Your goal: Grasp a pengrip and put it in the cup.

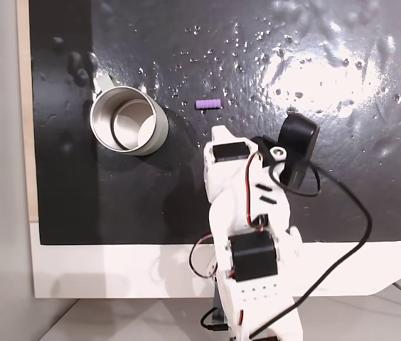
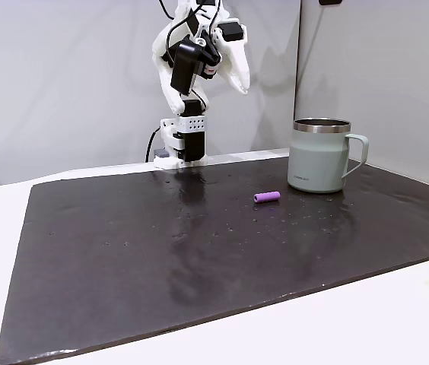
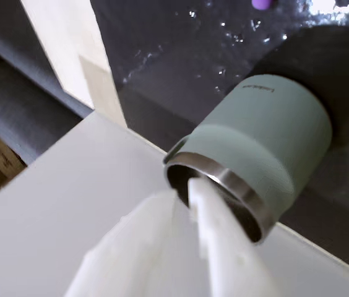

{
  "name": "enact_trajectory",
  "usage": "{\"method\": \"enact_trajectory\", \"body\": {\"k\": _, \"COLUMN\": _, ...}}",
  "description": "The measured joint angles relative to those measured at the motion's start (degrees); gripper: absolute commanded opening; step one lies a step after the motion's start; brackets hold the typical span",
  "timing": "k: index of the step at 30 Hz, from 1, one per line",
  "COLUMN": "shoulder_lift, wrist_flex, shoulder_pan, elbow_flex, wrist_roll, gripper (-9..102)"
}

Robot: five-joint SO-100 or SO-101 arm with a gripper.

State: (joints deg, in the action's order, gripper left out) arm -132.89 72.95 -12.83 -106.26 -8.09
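Pengrip (image 2: 267,197) lies flat on the dark mat (image 2: 199,251), just beside the cup (image 2: 320,155) on its non-handle side, not touching. Gripper (image 2: 239,80) is folded up high w/ the arm, well apart from the cup, holding nothing; jaws look nearly closed, tho can't tell for sure. Prob. a rest pose, grasp not yet begun.

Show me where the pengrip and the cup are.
pengrip (image 1: 209,104): a fixed view from above, middle of its ribbed side.
cup (image 2: 319,162): a fixed view from the side, pale green outer wall.
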Motion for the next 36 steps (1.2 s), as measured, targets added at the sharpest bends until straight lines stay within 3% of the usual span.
{"method": "enact_trajectory", "body": {"k": 10, "shoulder_lift": 30.59, "wrist_flex": 19.6, "shoulder_pan": 0.0, "elbow_flex": 32.96, "wrist_roll": -8.96, "gripper": 27}}
{"method": "enact_trajectory", "body": {"k": 15, "shoulder_lift": 39.99, "wrist_flex": 22.06, "shoulder_pan": 0.0, "elbow_flex": 38.32, "wrist_roll": -10.02, "gripper": 30}}
{"method": "enact_trajectory", "body": {"k": 22, "shoulder_lift": 51.77, "wrist_flex": 21.8, "shoulder_pan": 0.18, "elbow_flex": 39.81, "wrist_roll": -10.02, "gripper": 30}}
{"method": "enact_trajectory", "body": {"k": 36, "shoulder_lift": 62.31, "wrist_flex": 8.44, "shoulder_pan": 0.44, "elbow_flex": 31.9, "wrist_roll": -8.79, "gripper": 29}}
